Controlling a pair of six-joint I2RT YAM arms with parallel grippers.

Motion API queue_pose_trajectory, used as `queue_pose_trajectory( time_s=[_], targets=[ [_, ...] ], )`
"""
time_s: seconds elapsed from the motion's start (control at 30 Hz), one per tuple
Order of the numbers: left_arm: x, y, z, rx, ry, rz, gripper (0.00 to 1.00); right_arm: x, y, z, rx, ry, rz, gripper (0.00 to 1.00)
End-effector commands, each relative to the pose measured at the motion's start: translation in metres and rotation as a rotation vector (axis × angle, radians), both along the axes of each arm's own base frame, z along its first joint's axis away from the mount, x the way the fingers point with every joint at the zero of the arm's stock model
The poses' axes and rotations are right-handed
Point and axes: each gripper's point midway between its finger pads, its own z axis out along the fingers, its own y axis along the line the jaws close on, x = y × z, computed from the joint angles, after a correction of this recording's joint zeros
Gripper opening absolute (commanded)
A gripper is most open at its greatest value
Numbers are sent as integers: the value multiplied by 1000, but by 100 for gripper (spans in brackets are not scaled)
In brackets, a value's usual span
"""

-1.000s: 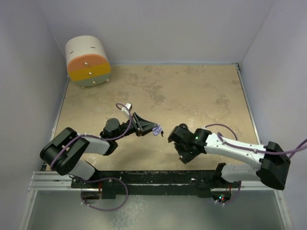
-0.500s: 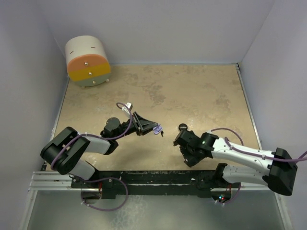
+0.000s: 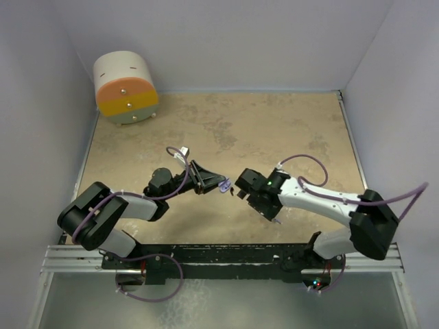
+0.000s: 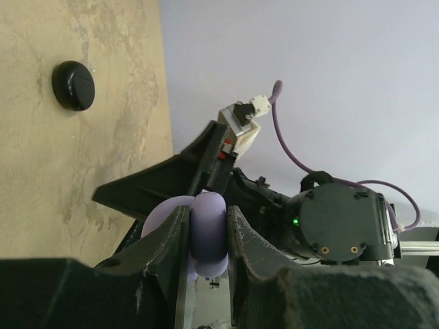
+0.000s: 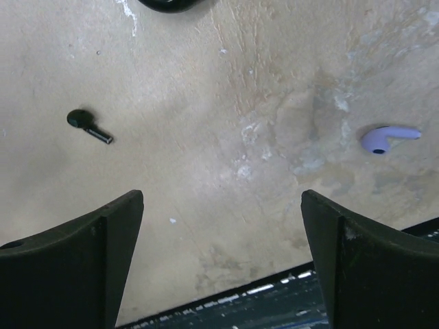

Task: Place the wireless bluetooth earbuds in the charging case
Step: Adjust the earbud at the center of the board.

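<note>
My left gripper (image 3: 221,185) is shut on the pale lavender charging case (image 4: 208,229) and holds it above the table's middle. The case sits upright between the two fingers (image 4: 161,247); it also shows as a lavender spot (image 3: 223,185) from above. My right gripper (image 3: 264,205) hangs just right of it, pointing down at the table, open and empty (image 5: 223,240). Two of the wireless bluetooth earbuds lie on the table under it: a black one (image 5: 88,125) to the left and a lavender one (image 5: 388,138) to the right, both beyond the fingertips.
A black round disc (image 4: 73,85) lies on the tan table; its edge shows at the top of the right wrist view (image 5: 171,4). A round white, orange and yellow drawer unit (image 3: 125,88) stands at the back left. The black front rail (image 3: 206,257) runs along the near edge.
The right arm swung out to the right, then came back left and now stands close to the left gripper, covering the black disc. The left arm and the case have not moved.
</note>
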Motion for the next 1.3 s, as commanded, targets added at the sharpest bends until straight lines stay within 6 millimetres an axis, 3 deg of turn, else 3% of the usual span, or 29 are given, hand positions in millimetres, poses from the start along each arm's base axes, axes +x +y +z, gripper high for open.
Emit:
queue_pose_trajectory(
  time_s=[0.0, 0.2, 0.47, 0.87, 1.17, 1.27],
  targets=[
    [6, 0, 20, -10, -95, 14, 0, -16, -20, 17, 10, -14, 68, 99],
    [9, -1, 17, 0, -97, 20, 0, -22, -28, 18, 9, -16, 120, 99],
    [19, -6, 23, 11, -111, 31, 0, -2, -30, 40, -107, -87, 326, 99],
    [35, -7, 31, 44, -140, 83, 0, 1, -49, 23, -183, 48, 499, 98],
    [41, -8, 32, 58, -144, 102, 0, -8, -66, -18, -276, 284, 637, 97],
    [42, -8, 31, 64, -145, 104, 0, 0, -63, -20, -309, 309, 696, 97]
  ],
)
